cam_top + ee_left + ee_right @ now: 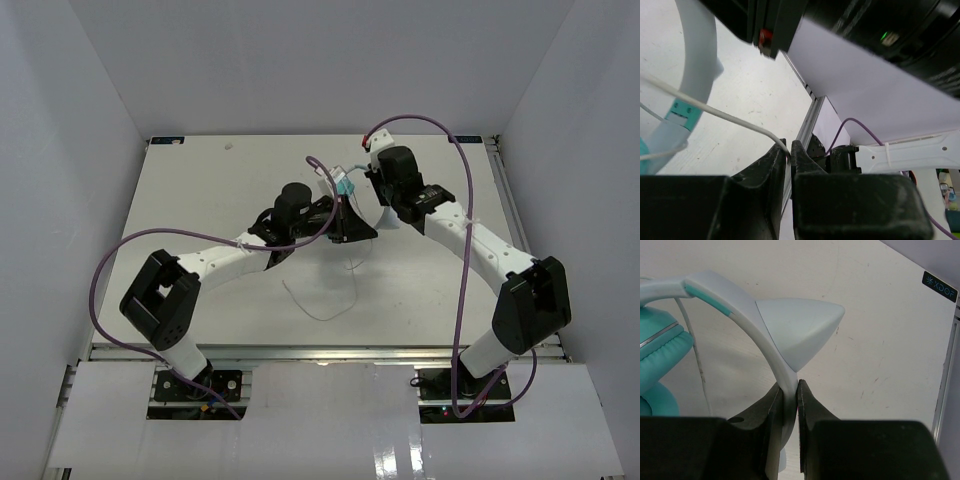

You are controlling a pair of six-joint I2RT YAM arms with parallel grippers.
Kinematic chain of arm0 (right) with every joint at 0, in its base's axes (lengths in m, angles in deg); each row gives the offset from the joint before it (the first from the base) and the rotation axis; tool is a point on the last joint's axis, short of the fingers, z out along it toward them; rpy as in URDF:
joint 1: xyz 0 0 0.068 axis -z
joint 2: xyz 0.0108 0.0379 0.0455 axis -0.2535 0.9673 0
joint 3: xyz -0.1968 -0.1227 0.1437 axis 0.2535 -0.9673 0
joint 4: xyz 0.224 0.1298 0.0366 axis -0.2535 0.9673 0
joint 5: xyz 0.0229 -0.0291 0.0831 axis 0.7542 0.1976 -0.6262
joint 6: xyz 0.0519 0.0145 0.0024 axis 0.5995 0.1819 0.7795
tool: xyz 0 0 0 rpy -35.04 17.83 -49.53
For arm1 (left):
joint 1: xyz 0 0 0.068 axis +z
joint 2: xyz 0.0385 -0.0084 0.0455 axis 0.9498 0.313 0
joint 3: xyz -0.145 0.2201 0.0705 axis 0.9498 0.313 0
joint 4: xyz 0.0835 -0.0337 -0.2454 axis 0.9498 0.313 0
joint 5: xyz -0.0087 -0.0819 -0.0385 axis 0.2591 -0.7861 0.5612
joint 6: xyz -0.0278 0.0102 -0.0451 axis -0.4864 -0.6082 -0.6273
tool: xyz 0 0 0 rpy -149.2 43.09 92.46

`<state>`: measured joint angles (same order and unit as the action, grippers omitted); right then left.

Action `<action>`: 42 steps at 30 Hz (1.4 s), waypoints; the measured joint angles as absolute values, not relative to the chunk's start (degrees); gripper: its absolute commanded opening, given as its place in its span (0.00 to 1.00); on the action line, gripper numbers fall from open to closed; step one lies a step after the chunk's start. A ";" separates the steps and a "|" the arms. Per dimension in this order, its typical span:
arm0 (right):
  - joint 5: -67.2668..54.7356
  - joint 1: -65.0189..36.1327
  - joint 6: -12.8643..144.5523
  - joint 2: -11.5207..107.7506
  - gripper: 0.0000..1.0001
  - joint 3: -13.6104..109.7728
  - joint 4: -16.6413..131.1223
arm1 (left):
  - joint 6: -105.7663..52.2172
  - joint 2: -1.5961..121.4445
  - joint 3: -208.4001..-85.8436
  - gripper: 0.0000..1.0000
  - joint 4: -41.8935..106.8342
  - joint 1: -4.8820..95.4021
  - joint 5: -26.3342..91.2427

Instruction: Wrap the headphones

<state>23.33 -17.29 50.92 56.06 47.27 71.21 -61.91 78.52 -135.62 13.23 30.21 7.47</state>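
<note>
The headphones (345, 184) are held up above the table's middle, between both arms. My right gripper (789, 390) is shut on the pale blue headband (765, 325), just below a cat-ear point; teal earcups (660, 355) show at the left. My left gripper (788, 149) is shut on the thin whitish cord (715, 109), which runs up-left past the headband (695, 65). In the top view the left gripper (350, 222) sits just below the headphones and the right gripper (372, 180) beside them. The cord's free part (320, 300) trails in a loop on the table.
Purple arm cables (462, 230) arch over both arms. White walls enclose the table on three sides. A metal rail (505, 200) runs along the table's right edge. The right arm's body (910, 30) hangs close beside the left gripper.
</note>
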 measured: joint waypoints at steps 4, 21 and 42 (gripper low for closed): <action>21.42 -15.85 52.91 56.29 0.08 49.10 71.86 | -61.67 78.69 -134.36 0.26 13.10 28.46 8.24; 14.07 -13.06 58.92 56.40 0.08 52.72 74.99 | -57.63 78.82 -128.78 0.18 10.77 24.48 15.30; 24.28 -15.63 59.02 53.84 0.08 43.83 66.95 | -55.68 81.91 -141.02 0.16 10.91 20.57 19.03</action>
<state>24.28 -15.63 59.02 53.84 43.83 66.95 -55.68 81.91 -141.02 10.91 20.57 19.03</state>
